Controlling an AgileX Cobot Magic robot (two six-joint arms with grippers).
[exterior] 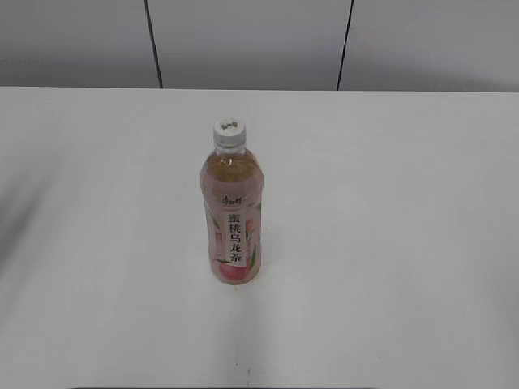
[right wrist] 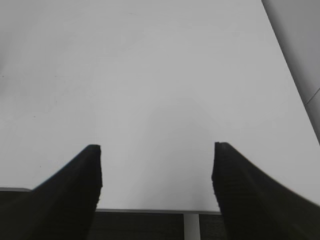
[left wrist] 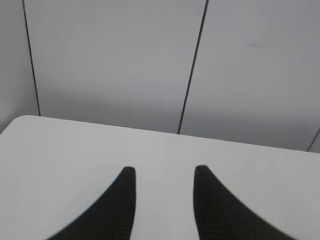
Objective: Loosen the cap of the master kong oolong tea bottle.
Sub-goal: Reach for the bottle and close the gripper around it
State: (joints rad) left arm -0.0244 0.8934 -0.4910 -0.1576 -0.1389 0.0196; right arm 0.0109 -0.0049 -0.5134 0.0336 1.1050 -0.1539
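While neither arm shows in the exterior view, the master kong oolong tea bottle (exterior: pixel 232 212) stands upright on the white table (exterior: pixel 405 243), well apart from both grippers; slim clear plastic, amber tea, ribbed white cap (exterior: pixel 229 133) seated; judged: left arm's approach just begun. Left wrist view: left gripper (left wrist: pixel 162 172) moderately parted, holding nothing, 2 curved black fingers (left wrist: pixel 122 200); bottle not ahead. Right wrist view: right gripper (right wrist: pixel 157 150) spread wide, empty; bare matte tabletop ahead. Next: 1 gripper steadies the body, the other clasps the cap.
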